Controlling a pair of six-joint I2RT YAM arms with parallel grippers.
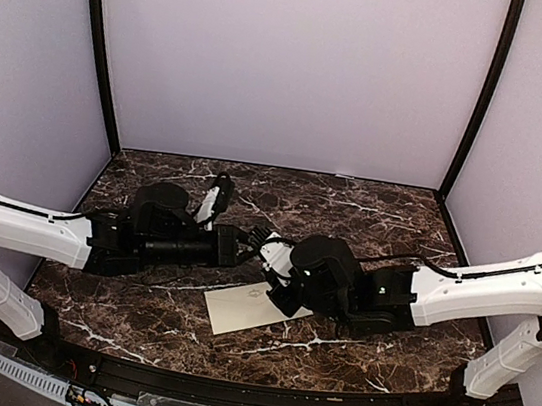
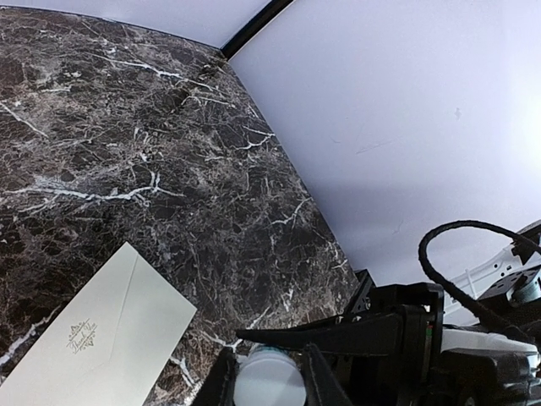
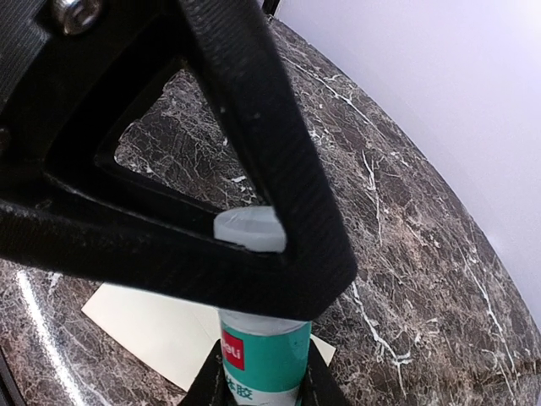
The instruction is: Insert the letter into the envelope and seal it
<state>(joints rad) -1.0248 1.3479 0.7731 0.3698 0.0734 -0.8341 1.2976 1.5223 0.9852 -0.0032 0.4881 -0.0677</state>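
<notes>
The envelope (image 2: 93,338) lies flat on the marble bench (image 2: 127,127), flap side up with its small emblem showing, just below the two hands; the letter is not in view, perhaps already inside. Above it the right hand (image 3: 262,372) pinches the teal body of a glue stick (image 3: 262,347), and the left hand (image 2: 270,372) pinches its white cap (image 2: 269,385). The envelope looks light, thin and easily creased, and probably slides on polished stone, so it is best pinned near an edge while the flap is pressed
</notes>
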